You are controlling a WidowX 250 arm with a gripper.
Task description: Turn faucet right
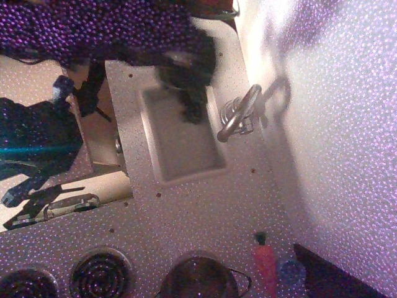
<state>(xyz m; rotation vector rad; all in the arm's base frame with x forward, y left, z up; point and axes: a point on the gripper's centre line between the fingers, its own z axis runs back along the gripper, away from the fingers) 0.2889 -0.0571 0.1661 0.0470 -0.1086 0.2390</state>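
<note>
The faucet [239,113] is shiny silver metal and stands at the right rim of the sink [186,162]. Its arched spout reaches out over the basin's right edge and it casts a shadow on the wall. My arm is a dark, motion-blurred shape across the top of the view. My gripper [193,107] hangs over the far end of the basin, left of the faucet and apart from it. It is too blurred to tell how its jaws stand. The arm hides the far corner of the sink.
A white wall [347,136] runs along the right, close behind the faucet. Stove burners [101,273], a dark pot [198,279], a red bottle [266,266] and a blue cup [290,271] sit at the bottom. Dark clutter lies at the left.
</note>
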